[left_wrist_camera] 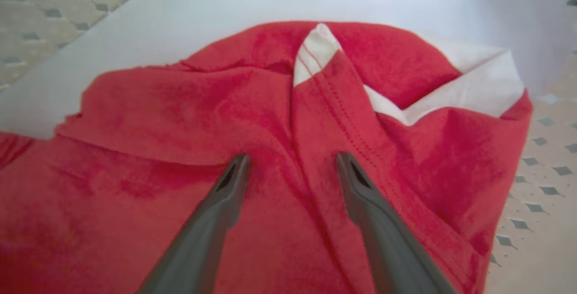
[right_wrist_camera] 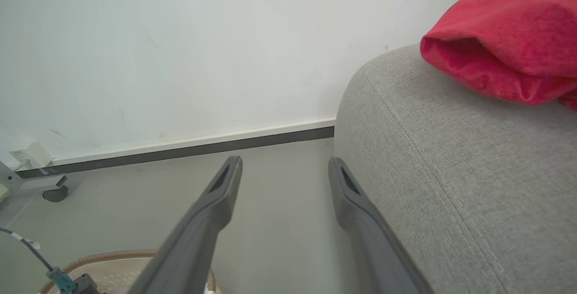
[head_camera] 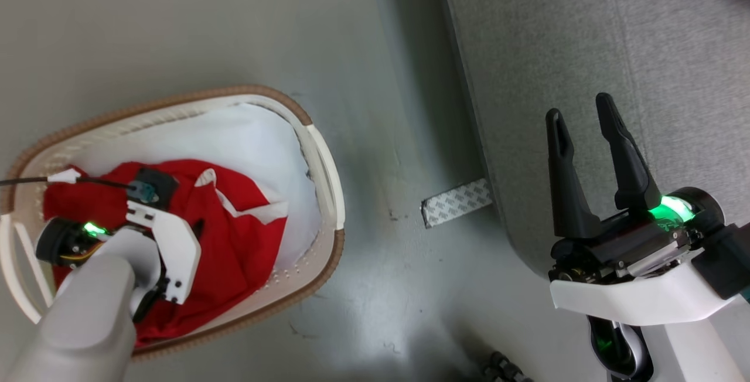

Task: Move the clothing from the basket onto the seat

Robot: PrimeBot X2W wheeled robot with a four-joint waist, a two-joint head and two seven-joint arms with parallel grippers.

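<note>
Grey floor (right_wrist_camera: 112, 204) and white wall (right_wrist_camera: 180, 50) lie ahead of the empty, spread right gripper (right_wrist_camera: 285, 159); one seat (right_wrist_camera: 451, 172) beside it carries a red garment (right_wrist_camera: 509, 46). A second garment (left_wrist_camera: 171, 113) lies in one basket (left_wrist_camera: 36, 28) under the spread left gripper (left_wrist_camera: 292, 158).

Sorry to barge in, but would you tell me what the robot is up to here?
The robot is unloading a cream-white perforated plastic basket with a brown rim onto a light-grey woven-fabric seat. Its left gripper is down in the basket, open, straddling a fold of a bright-red fabric garment with white trim. The right gripper hangs open and empty by the seat's edge. Another red garment lies on the seat.
</note>
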